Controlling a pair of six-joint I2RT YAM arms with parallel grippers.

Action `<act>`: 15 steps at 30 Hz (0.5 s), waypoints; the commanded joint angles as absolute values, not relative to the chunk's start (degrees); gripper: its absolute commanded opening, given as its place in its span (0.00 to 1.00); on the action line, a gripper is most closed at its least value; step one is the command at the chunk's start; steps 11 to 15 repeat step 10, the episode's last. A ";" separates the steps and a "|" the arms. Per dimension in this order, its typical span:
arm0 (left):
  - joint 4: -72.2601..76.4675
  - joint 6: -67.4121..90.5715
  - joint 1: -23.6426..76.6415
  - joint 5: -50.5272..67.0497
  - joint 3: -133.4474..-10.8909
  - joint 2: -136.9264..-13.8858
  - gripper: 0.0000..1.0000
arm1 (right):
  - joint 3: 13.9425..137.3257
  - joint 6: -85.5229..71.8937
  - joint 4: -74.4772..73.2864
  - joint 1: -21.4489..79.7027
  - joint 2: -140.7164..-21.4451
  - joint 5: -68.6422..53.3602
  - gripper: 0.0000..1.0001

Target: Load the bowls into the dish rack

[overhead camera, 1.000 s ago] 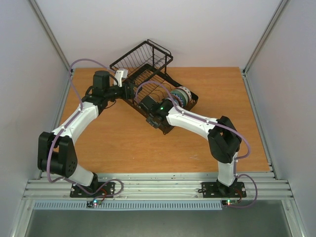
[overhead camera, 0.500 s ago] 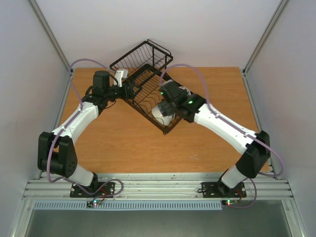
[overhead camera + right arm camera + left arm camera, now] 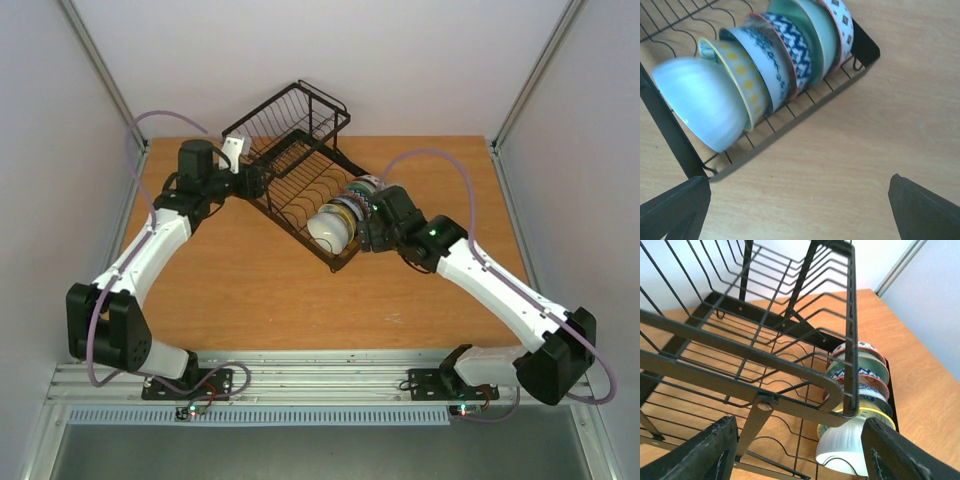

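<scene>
From above, we are seeing the bowls (image 3: 338, 218) leaning in a row at the near right end of the dish rack (image 3: 290, 120). Left wrist: the left gripper (image 3: 795, 440) is hanging open by the dish rack, holding nothing. Right wrist: the right gripper (image 3: 800, 210) is hanging wide open beside the bowls.

Bowls (image 3: 345, 212) lined up on edge in the dish rack (image 3: 285, 190), at its near right end; rack sits on the tabletop (image 3: 300, 300).

Top view high and behind, left wrist close at dish rack (image 3: 715, 342), right wrist above bowls (image 3: 775, 65), shared by all.
</scene>
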State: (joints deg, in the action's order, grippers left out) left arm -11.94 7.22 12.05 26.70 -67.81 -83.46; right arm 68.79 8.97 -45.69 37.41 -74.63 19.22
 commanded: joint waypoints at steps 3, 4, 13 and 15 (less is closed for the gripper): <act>-12.69 2.54 11.69 23.24 -71.54 -80.58 0.69 | 63.48 3.17 -44.18 37.53 -68.21 20.34 0.99; -13.37 2.06 11.61 22.90 -71.73 -80.42 0.69 | 62.88 2.65 -44.21 37.49 -67.60 20.44 0.99; -17.81 0.13 8.72 25.27 -69.95 -77.86 0.69 | 59.84 0.11 -45.13 37.53 -64.32 19.56 0.99; -17.81 0.13 8.72 25.27 -69.95 -77.86 0.69 | 59.84 0.11 -45.13 37.53 -64.32 19.56 0.99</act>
